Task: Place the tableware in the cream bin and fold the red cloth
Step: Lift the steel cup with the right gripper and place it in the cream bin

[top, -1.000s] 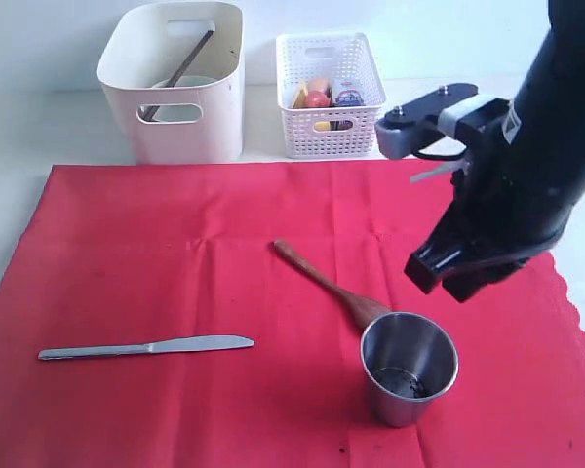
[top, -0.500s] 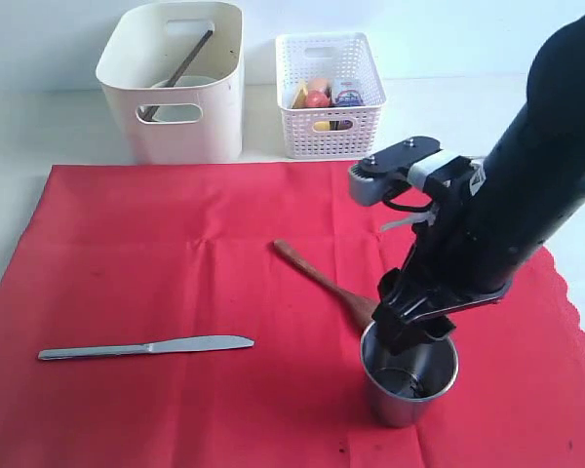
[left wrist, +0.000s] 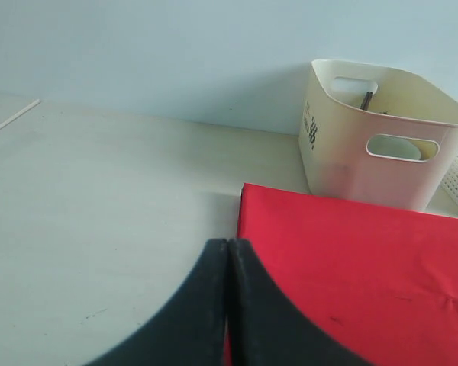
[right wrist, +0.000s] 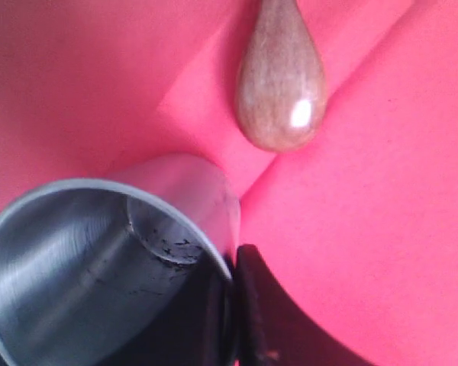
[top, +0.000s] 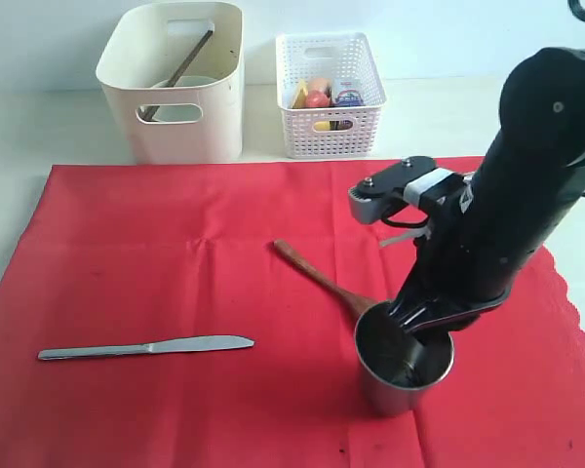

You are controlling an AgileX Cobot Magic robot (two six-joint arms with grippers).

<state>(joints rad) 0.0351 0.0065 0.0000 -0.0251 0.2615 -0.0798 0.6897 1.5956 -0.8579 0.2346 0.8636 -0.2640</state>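
Large red fabric cloth (top: pixel 175 253) covers pale tabletop (top: pixel 19 127) except left & far strips; right claw (top: pixel 417 336) pinches round steel cup (top: pixel 390 395) by its wall, left claw (left wrist: pixel 227 305) closed.

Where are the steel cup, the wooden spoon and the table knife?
steel cup (top: pixel 390 398), exterior view, front of its outer wall.
wooden spoon (top: pixel 312 274), exterior view, middle of the handle.
table knife (top: pixel 203 343), exterior view, on the blade.

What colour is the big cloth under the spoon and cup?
The cloth is plain bright red, with no pattern. The exterior view shows it best.
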